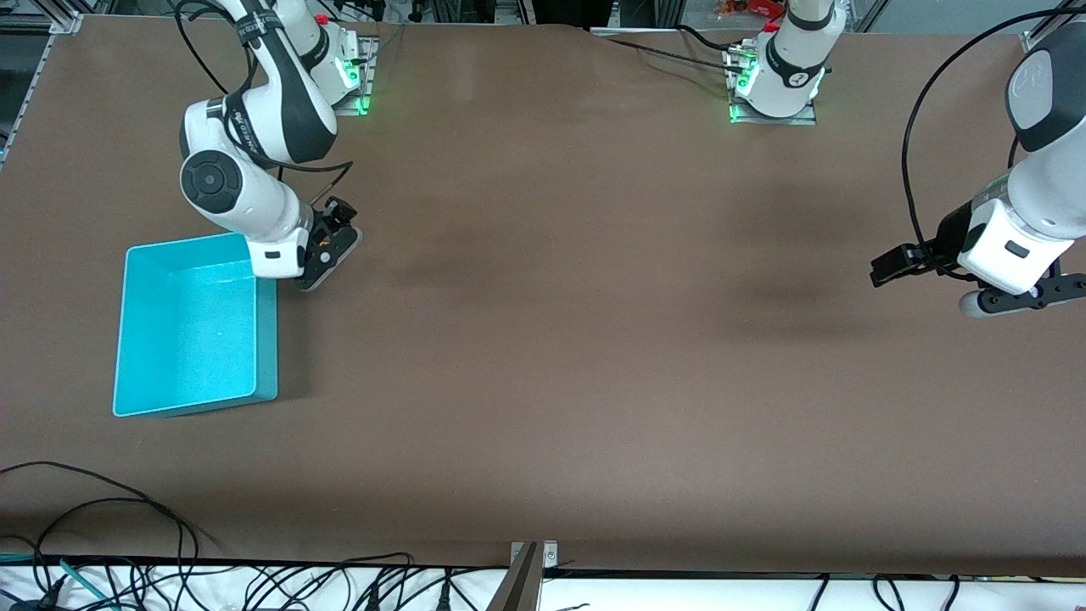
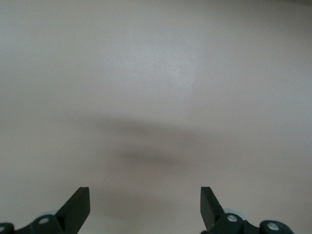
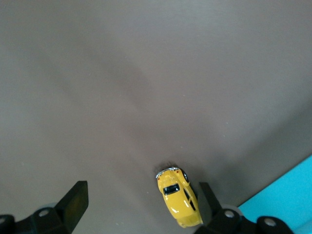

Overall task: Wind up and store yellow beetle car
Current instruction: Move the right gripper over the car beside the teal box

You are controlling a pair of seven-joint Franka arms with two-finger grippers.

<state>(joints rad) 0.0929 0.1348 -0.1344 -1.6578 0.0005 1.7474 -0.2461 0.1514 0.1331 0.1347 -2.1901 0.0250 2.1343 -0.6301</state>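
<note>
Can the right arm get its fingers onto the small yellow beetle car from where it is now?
Probably yes. The small yellow beetle car sits on bare table right beneath the open right gripper, beside one of its fingers, with nothing between them.

The yellow beetle car (image 3: 178, 202) is bright yellow with dark windows and a silvery bumper. The bin (image 1: 191, 327) is plain turquoise, its floor finely speckled. The worktop (image 1: 594, 356) is matt brown, unpatterned. Both arms are white with black joints; the right claw (image 1: 327, 246) and left claw (image 1: 891, 267) are black.
</note>
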